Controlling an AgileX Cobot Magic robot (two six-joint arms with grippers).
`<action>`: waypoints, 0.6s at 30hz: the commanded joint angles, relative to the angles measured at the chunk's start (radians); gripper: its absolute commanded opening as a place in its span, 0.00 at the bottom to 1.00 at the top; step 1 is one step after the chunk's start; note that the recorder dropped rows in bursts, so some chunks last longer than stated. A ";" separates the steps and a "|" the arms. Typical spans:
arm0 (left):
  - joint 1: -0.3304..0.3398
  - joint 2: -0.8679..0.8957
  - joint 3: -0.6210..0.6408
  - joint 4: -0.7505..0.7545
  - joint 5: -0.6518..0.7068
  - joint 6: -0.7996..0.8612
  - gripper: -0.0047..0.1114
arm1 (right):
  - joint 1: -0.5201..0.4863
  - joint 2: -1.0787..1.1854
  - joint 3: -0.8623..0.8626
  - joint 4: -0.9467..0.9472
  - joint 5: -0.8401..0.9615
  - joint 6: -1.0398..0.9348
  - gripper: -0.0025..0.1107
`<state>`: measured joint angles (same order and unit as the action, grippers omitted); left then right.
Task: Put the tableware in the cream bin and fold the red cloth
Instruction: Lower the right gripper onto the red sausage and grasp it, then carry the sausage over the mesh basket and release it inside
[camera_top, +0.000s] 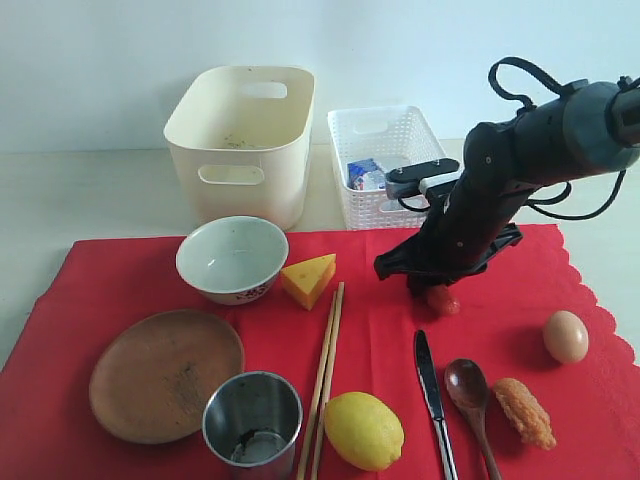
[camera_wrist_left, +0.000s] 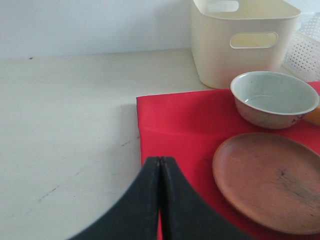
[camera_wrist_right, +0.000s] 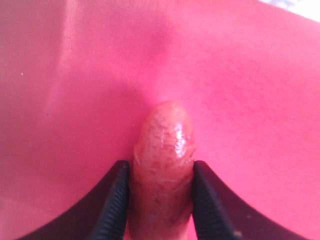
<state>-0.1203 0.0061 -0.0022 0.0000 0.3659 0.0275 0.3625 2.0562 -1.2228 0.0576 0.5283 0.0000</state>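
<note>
ok so the red cloth (camera_top: 380, 320) is spread flat over the table (camera_top: 100, 190), scalloped edge on the right side of the exterior view. All the tableware sits on it:

- one pale bowl (camera_top: 232, 258) at the back left
- one brown plate (camera_top: 165, 373) in front of the bowl
- one steel cup (camera_top: 252, 418), upright, just beside the plate's front right rim
- two chopsticks (camera_top: 325, 380) lying side by side, running front to back between the cup and the lemon
- one knife (camera_top: 432, 400)
- one wooden spoon (camera_top: 470, 395) just to the right of the knife

The one cream bin (camera_top: 240, 140) stands off the cloth, behind the bowl.

Food on the cloth: one cheese wedge (camera_top: 309, 280) right by the bowl, one lemon (camera_top: 364, 430), one egg (camera_top: 565, 336), one fried piece (camera_top: 524, 410). One white lattice basket (camera_top: 385, 165) sits next to the cream bin with a carton (camera_top: 365, 173) inside.

The right gripper (camera_wrist_right: 161, 169) is clamped on a reddish sausage-like bit (camera_wrist_right: 165, 135), low over the cloth behind the knife. Can't tell if it touches the fabric. The left gripper (camera_wrist_left: 159, 167) has its jaws pressed together with nothing in them, near the cloth's left edge.
</note>
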 joint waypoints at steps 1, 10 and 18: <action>0.002 -0.006 0.002 -0.005 -0.011 -0.005 0.04 | -0.002 -0.061 -0.003 -0.005 -0.001 -0.026 0.02; 0.002 -0.006 0.002 -0.005 -0.011 -0.005 0.04 | -0.002 -0.197 -0.003 -0.005 -0.014 -0.033 0.02; 0.002 -0.006 0.002 -0.005 -0.011 -0.005 0.04 | -0.002 -0.271 -0.038 -0.005 -0.082 -0.052 0.02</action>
<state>-0.1203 0.0061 -0.0022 0.0000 0.3659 0.0275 0.3625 1.8028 -1.2324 0.0559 0.4770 -0.0389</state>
